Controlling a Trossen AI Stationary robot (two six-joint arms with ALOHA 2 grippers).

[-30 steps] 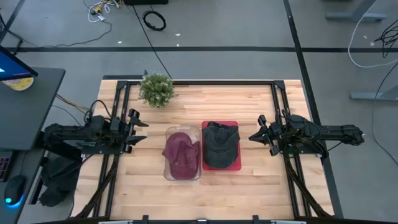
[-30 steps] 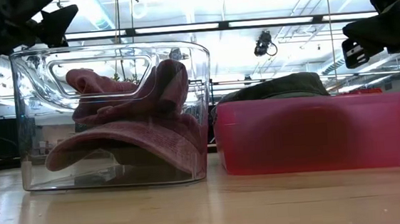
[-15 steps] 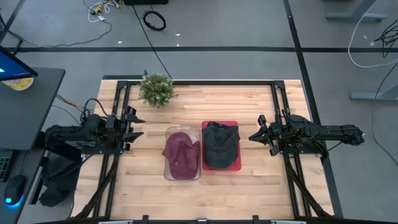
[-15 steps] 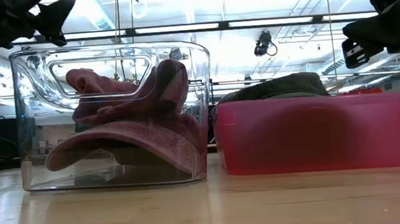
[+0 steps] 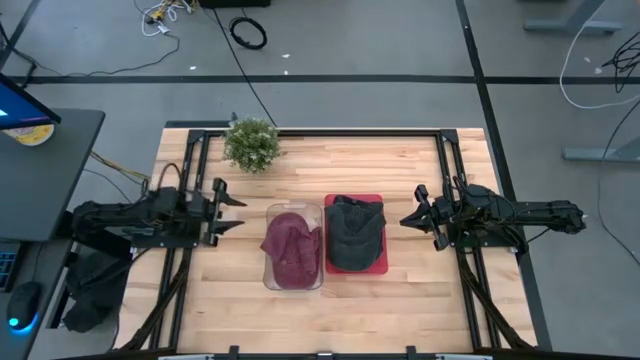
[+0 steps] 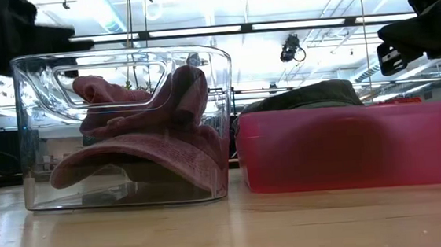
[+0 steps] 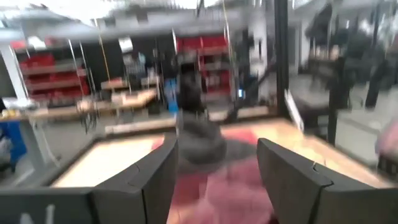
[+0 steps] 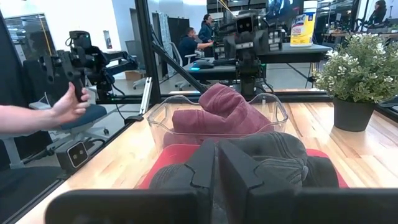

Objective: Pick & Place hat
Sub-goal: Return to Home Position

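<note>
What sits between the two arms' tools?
In the high view, between the left tool and right tool: a clear bin with red caps, beside a red bin with a black cap.

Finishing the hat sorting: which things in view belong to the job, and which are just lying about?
Job:
red caps in the clear bin
black cap in the red bin
left gripper, open, and right gripper, shut, at opposite sides of the table

Lying about:
potted plant at the table's back edge
cable coil beyond it
</note>
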